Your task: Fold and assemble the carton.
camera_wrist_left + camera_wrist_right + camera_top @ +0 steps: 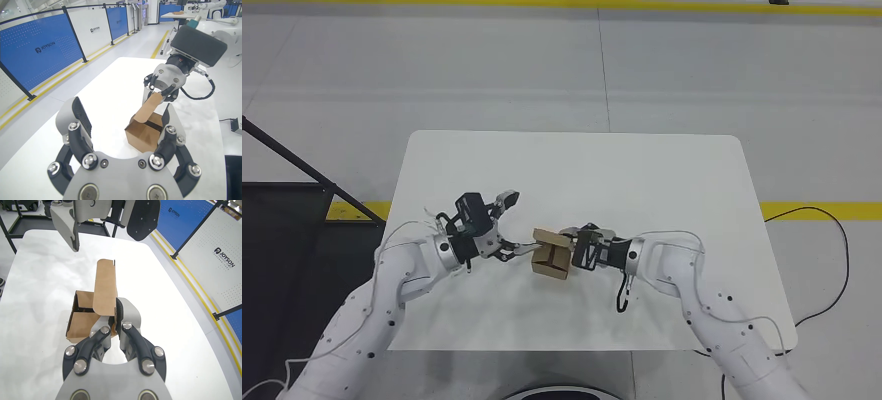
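A small brown carton (551, 256) stands open on the white table (642, 170), near its front middle. One tall lid flap (105, 285) stands up from it, and two inner flaps lie folded inside. My right gripper (113, 313) is shut on the carton's wall at the base of that flap; the same gripper (160, 92) faces me in the left wrist view, and in the top view this gripper (579, 250) is at the carton's right side. My left gripper (509, 226) is open just left of the carton (145, 136), and one finger (168, 121) is close to its side.
A black cable (623, 293) hangs from the right arm over the table's front part. The table's back half (582, 170) is bare. A dark frame (282, 150) stands on the floor to the left, and blue and white fence panels (37, 49) lie beyond.
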